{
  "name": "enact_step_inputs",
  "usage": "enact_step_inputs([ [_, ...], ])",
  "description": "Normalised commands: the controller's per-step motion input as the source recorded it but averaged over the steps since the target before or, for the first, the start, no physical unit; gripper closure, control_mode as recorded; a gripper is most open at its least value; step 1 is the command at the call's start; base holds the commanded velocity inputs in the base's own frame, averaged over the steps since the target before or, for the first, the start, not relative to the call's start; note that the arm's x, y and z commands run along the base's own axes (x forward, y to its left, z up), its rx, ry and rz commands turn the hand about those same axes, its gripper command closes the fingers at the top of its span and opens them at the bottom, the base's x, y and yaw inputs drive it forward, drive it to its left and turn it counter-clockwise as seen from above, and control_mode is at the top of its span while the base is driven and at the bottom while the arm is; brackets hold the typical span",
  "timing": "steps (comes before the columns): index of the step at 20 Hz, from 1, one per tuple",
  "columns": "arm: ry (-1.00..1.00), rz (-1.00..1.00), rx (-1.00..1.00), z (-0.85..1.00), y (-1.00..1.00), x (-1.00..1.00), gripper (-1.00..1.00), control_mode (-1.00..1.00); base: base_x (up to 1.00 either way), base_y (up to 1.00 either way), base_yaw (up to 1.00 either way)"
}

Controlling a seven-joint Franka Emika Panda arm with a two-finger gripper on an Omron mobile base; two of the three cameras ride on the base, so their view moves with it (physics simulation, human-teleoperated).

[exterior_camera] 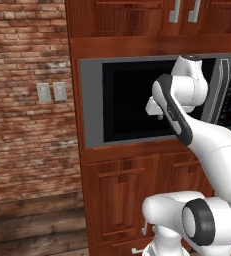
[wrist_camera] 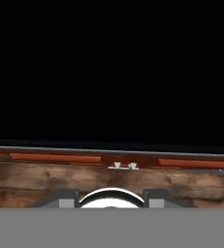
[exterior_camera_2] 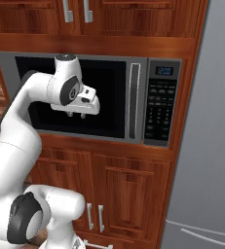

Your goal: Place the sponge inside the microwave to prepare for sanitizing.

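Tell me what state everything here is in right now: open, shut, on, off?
microwave: door shut, black glass dark.
keypad display: lit, showing digits.
gripper: shut, holding nothing that I can see, in front of the microwave door.
upper cabinet doors: shut.
lower cabinet doors: shut.
wall switches: position too small to tell.

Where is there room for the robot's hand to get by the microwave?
The free patch is in front of the black glass door, between the white hand and the long door handle. The door is closed, so there is no room inside. Left of the hand, the white arm crowds the door.
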Motion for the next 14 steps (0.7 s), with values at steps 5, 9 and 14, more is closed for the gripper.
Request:
enact_step_inputs([
  [5,0.01,-0.05,-0.06,-0.13,-0.18,0.00,-1.00,-1.00,0.00,0.00,0.00],
  [9,0.00,-0.10,-0.10,-0.15,-0.76,0.00,-1.00,-1.00,0.00,0.00,0.00],
  [14,-0.08,-0.11,-0.07,0.00,-0.77,-0.13,-1.00,-1.00,0.00,0.00,0.00],
])
